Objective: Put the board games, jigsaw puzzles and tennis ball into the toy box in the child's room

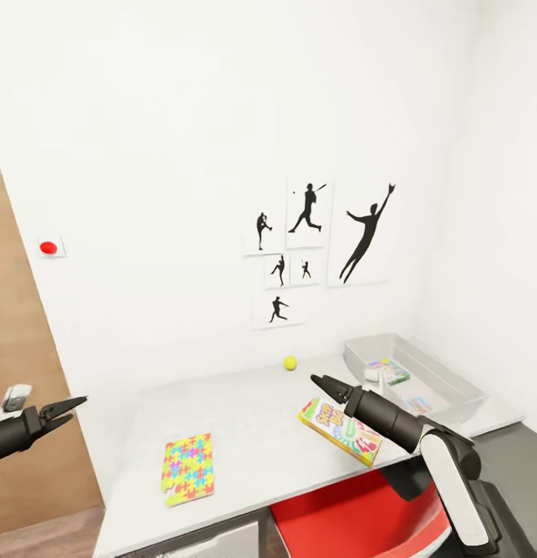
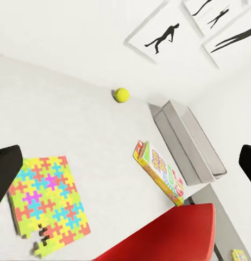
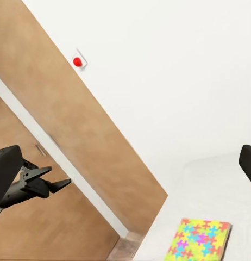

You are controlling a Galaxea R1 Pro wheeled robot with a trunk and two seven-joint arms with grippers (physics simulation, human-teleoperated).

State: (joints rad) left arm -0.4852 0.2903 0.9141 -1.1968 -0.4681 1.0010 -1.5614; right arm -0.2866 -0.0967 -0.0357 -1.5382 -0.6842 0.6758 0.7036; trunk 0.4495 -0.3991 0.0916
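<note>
Left gripper (image 1: 76, 409) open, empty, beside table (image 1: 245, 418) | right gripper (image 1: 324, 386) open, partly hiding board game (image 1: 338, 431) | jigsaw puzzle (image 1: 189, 467), tennis ball (image 1: 290, 362) on table | toy box (image 1: 442, 387) contents unclear.

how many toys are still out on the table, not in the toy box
3: the jigsaw puzzle near the front edge, the board game under the right gripper, the tennis ball by the wall. The toy box already holds some.

The yellow-red-green board game (image 1: 342, 431), lying near the desk's (image 1: 245, 434) front edge, carries large printed lettering on its lid, too blurred to read; nothing else bears text
</note>
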